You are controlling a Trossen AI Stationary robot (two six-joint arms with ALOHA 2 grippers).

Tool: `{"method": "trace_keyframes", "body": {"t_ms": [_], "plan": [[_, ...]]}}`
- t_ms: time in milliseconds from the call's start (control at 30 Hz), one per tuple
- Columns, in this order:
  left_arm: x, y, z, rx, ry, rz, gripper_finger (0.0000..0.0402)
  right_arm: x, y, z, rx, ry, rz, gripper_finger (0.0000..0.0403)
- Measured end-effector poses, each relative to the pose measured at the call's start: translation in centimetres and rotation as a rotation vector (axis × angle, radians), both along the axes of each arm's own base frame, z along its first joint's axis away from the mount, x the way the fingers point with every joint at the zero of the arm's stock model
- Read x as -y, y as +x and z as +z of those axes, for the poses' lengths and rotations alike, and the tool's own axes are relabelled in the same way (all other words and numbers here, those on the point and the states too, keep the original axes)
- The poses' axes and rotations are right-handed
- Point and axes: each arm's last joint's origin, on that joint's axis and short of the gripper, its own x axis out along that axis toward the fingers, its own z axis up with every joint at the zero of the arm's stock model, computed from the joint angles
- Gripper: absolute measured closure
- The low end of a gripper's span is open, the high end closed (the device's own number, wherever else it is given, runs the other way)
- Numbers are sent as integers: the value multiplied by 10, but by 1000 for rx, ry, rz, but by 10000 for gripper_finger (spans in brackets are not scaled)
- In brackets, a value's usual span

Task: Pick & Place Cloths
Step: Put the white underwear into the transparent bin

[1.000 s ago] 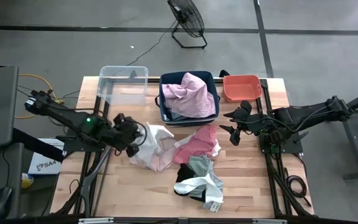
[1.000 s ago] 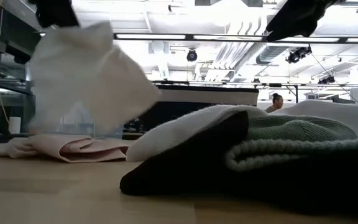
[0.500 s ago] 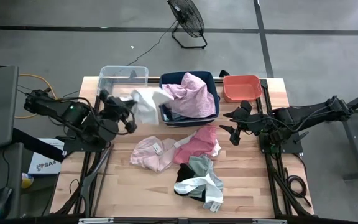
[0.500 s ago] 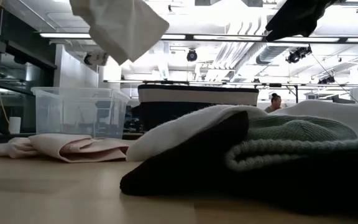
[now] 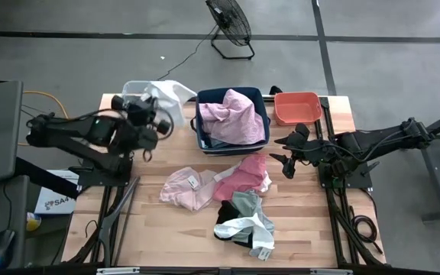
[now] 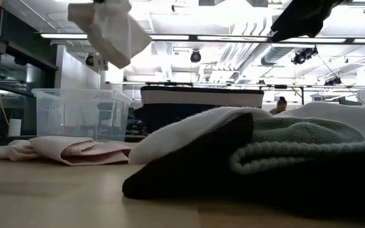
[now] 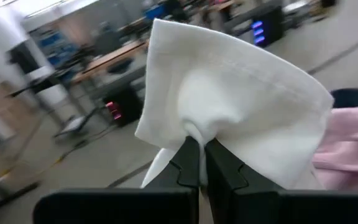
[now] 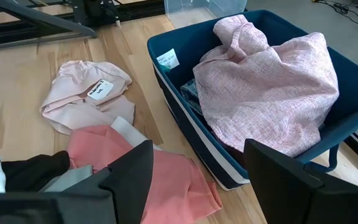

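My left gripper (image 5: 156, 108) is raised above the clear bin (image 5: 131, 93) at the table's far left and is shut on a white cloth (image 5: 172, 95). That cloth hangs high in the low view (image 6: 109, 28). My right gripper (image 5: 284, 155) hovers open near the right edge, beside the hot pink cloth (image 5: 243, 174). A light pink cloth (image 5: 186, 189) lies flat on the table. Next to it lie a grey-green cloth (image 5: 244, 205) and a white-and-black one (image 5: 239, 228). A pale pink cloth (image 8: 266, 87) fills the navy bin (image 5: 202, 97). My left gripper pinches a bunched fold of the white cloth (image 7: 194, 127) between its two fingers (image 7: 188, 163). The cloth spreads out past the fingertips in creased layers. It is lifted clear of the table and hangs loose above the clear bin.
Three bins stand along the far edge: clear at the left, navy in the middle, coral (image 5: 296, 107) at the right. The loose cloths cover the middle of the table, with bare wood (image 5: 128, 221) at the near left. A fan stands on the floor beyond.
My left gripper has risen from the table's middle left and swung toward the far edge. It has carried the white cloth up off the light pink cloth to above the clear bin. The light pink cloth stays on the table, now uncovered.
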Motion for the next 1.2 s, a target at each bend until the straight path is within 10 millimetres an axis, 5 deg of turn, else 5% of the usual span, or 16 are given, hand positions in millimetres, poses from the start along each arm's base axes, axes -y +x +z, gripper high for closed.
{"method": "trace_keyframes", "body": {"t_ms": [367,700,1000,1200], "plan": [[-58,-3,-8,-165,-95,212,400,0,0,0,-3,-7,4,160],[-103,15,-31,-403,-153,347,400,0,0,0,-4,-7,3,160],[-132,38,-64,-659,-321,244,400,0,0,0,-7,-8,3,160],[-152,34,-75,-678,-455,197,400,0,0,-1,-10,-9,4,160]]}}
